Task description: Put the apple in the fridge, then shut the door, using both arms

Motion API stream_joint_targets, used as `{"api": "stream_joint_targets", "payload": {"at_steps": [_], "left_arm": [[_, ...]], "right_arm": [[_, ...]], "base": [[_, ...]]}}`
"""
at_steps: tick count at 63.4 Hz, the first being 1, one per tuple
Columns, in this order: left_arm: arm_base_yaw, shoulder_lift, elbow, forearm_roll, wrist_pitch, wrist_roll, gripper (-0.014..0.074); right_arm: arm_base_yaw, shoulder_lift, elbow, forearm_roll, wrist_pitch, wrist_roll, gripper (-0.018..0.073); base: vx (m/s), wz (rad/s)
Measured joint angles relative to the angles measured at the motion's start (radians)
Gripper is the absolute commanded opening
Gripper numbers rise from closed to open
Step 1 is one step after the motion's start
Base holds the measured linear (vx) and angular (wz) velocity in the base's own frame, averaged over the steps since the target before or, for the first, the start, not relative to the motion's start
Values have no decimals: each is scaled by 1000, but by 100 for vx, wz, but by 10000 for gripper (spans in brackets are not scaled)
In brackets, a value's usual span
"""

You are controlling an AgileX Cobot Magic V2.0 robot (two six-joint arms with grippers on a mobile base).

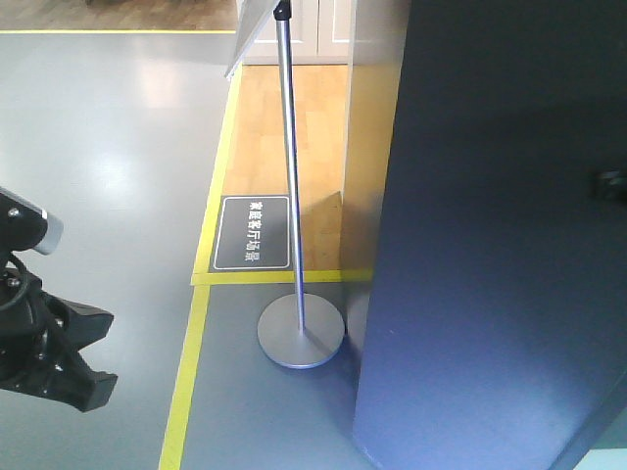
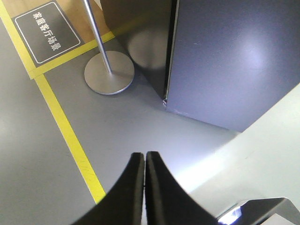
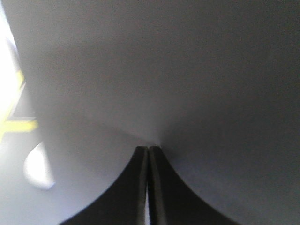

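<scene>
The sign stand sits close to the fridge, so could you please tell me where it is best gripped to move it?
Probably its slim upright pole, approached from the open floor on its left; the fridge blocks its right, and the flat round base offers nothing to pinch.

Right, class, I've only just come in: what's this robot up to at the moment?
Neither arm holds anything. The right gripper, fingers together, sits close against a dark grey panel that looks like the fridge door; contact cannot be confirmed. The left gripper, also shut and empty, hangs over the grey floor near a sign stand. No apple shows, and no fridge interior is visible.
</scene>
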Motion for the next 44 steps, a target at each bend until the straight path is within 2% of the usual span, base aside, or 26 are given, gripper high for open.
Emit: {"api": "stream_joint_targets", "payload": {"at_steps": [11,17,21,28,44], "left_arm": [[0,0,0,0,0,0,-6],[0,0,0,0,0,0,-6],[0,0,0,0,0,0,-6],[0,0,0,0,0,0,-6],[0,0,0,-1,0,0,-6]], "right_arm": [[-130,63,-66,-1,-70,-4,-3],[-179,108,-110,64,-109,-55,-3],[-204,148,-143,121,-116,-126,-3],[-245,227,-215,264,-115,-284,-3],[-336,411,-401,697,-92,-693,-3]], "base": [[0,0],[0,0],[0,0],[0,0],[0,0]]}}
